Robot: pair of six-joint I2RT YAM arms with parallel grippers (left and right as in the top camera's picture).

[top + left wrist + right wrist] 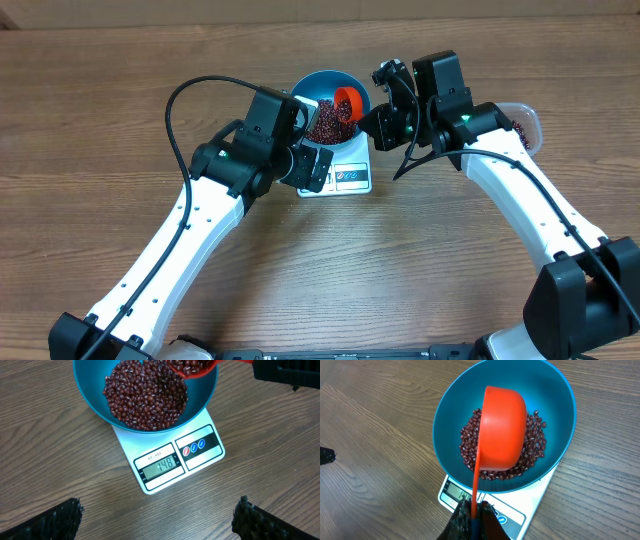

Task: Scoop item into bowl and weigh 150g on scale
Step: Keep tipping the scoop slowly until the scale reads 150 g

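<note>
Beans (145,397): small, dark red-brown, many with a pale mark. They form a loose heap covering the bottom of the bowl (a few more lie in the orange scoop (192,366) tipped above the heap).
Bowl (87,397): round, deep, bright blue inside and out. It stands upright on the scale, about as wide as the platform beneath it.
Scale (202,462): small, flat, white and rectangular. It lies on the wooden table (50,470), with the bowl hiding most of its top and the front strip left bare.
Display (160,466): grey window reading 148, just beside a label panel with three round marks, one red and two blue.
</note>
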